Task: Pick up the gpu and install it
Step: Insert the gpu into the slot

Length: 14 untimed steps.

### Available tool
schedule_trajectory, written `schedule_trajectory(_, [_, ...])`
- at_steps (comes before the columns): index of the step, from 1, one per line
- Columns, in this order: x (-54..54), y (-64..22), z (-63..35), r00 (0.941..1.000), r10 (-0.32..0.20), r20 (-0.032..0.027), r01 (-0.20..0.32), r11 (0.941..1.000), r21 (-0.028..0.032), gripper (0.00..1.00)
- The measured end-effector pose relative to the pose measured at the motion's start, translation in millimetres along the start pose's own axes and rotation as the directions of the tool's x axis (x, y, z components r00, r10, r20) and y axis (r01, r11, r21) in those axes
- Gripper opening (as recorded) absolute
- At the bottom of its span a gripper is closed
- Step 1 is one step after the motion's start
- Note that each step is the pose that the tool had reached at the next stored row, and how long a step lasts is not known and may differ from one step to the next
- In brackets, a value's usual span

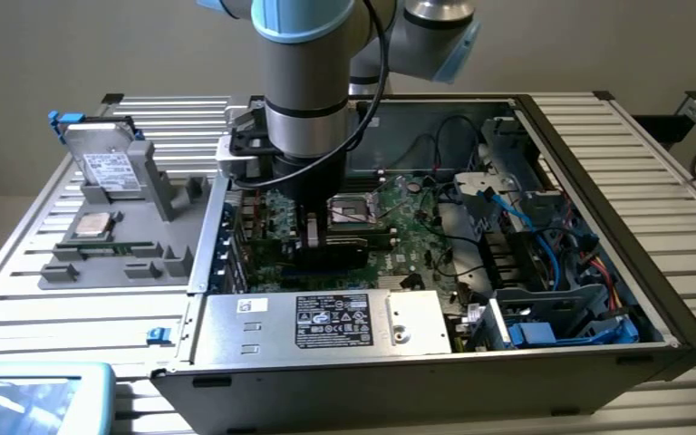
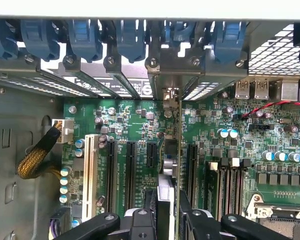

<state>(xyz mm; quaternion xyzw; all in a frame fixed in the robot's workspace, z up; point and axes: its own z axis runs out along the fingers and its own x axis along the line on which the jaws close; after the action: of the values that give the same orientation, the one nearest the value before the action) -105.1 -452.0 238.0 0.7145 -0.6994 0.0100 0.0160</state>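
Note:
The gpu [image 2: 170, 150] shows edge-on in the wrist view, standing upright between my fingers [image 2: 142, 220], with its metal bracket end toward the case's rear slot openings. It sits low over the green motherboard [image 2: 140, 120], between the short black slot [image 2: 151, 152] and a long black slot [image 2: 191, 170]. Whether it is seated in a slot I cannot tell. In the exterior view the gripper [image 1: 312, 228] reaches down inside the open computer case [image 1: 590, 163], shut on the dark gpu [image 1: 330, 252] just beside the CPU socket [image 1: 354, 210].
A silver power supply [image 1: 323, 322] fills the case's near side. Blue cables and drive bays [image 1: 542, 245] crowd the exterior view's right. Blue card latches [image 2: 85, 37] line the rear slots. Outside the case, a grey holder [image 1: 119, 245] carries a hard drive [image 1: 109, 168].

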Motion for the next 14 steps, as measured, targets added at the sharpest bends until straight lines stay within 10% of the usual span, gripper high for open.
schedule_trajectory(14, [-0.1, 0.6, 1.3, 1.0, 0.0, 0.0, 0.0, 1.0, 0.0, 0.28])
